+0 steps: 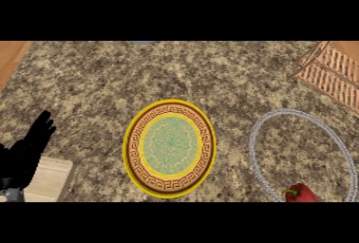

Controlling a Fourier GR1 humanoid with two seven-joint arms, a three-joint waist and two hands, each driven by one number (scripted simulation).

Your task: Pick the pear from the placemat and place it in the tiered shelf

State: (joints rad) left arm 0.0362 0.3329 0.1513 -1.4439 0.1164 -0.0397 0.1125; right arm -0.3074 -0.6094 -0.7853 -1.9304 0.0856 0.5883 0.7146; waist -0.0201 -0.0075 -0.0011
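Note:
A round placemat (170, 147) with a yellow rim, brown patterned band and green centre lies in the middle of the granite counter, with nothing on it. No pear shows in the head view. A copper-coloured slatted shelf (332, 73) juts in at the top right corner. My left hand (28, 153) rests at the left edge, fingers straight and pointing up, well left of the placemat and holding nothing. My right hand is out of sight.
A thin silver wire ring (257, 137) lies on the counter right of the placemat. A red object with a green stem (300, 193) sits at its lower edge. A pale wooden board (52, 180) lies under my left hand. Wood surface borders the top left corner.

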